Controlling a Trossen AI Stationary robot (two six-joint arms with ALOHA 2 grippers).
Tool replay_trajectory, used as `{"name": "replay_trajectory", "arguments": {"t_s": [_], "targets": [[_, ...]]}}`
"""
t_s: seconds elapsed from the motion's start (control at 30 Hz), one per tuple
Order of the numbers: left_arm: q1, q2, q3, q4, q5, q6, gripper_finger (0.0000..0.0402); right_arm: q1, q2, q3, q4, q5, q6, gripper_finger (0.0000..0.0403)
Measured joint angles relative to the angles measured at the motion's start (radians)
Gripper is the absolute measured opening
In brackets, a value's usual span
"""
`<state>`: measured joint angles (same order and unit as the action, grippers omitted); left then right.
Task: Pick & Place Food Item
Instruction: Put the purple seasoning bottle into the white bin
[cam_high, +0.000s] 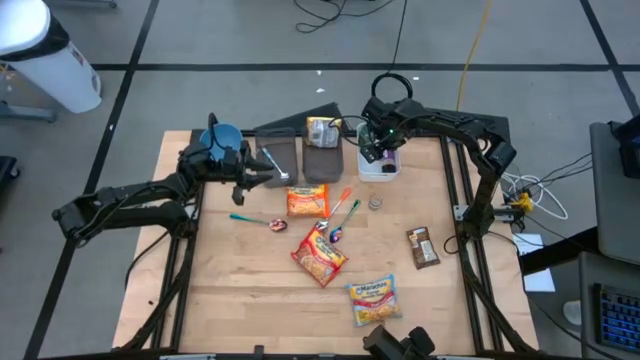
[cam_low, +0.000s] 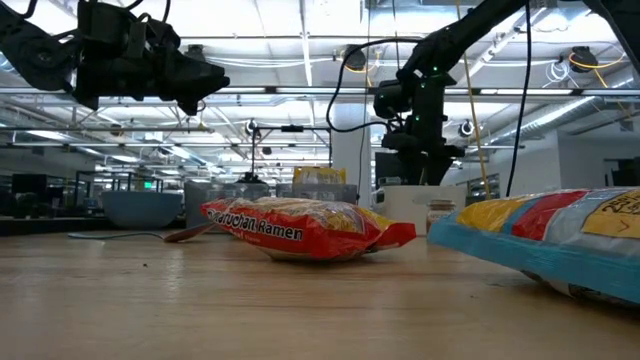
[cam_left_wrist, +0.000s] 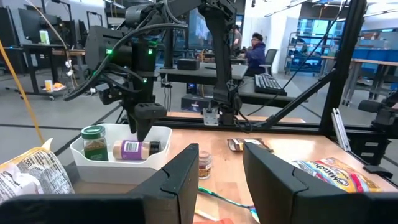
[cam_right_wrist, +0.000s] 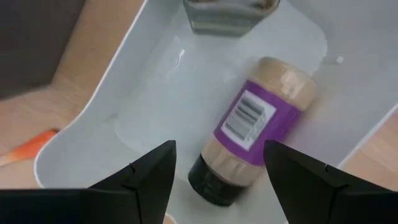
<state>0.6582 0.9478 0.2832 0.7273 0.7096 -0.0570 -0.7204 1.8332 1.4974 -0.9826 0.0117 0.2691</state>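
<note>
A white tray (cam_high: 381, 172) stands at the table's far side. In it a purple-labelled bottle (cam_right_wrist: 258, 121) lies on its side, black cap toward my right gripper, beside an upright green-lidded jar (cam_left_wrist: 94, 143). My right gripper (cam_right_wrist: 219, 148) points down into the tray, open. Its fingers stand on either side of the bottle's cap end with gaps showing. From the left wrist view, the same gripper (cam_left_wrist: 142, 127) hangs just above the bottle (cam_left_wrist: 132, 149). My left gripper (cam_left_wrist: 221, 158) waits level and open above the table's far left (cam_high: 272, 172), holding nothing.
Ramen packets (cam_high: 307, 201) (cam_high: 320, 255) (cam_high: 374, 298), a wrapped bar (cam_high: 423, 247), spoons and a small jar (cam_high: 375, 203) lie on the table. Dark bins (cam_high: 322, 160) and a blue bowl (cam_high: 222, 138) stand at the far edge. A person (cam_left_wrist: 255, 50) sits in the room beyond.
</note>
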Motion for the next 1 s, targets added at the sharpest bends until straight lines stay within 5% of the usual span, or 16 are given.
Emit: {"name": "replay_trajectory", "arguments": {"t_s": [1.0], "targets": [[-0.058, 0.000, 0.001, 0.001, -0.003, 0.007, 0.0131, -0.011, -0.004, -0.144, 0.158, 0.047, 0.056, 0.0238]]}}
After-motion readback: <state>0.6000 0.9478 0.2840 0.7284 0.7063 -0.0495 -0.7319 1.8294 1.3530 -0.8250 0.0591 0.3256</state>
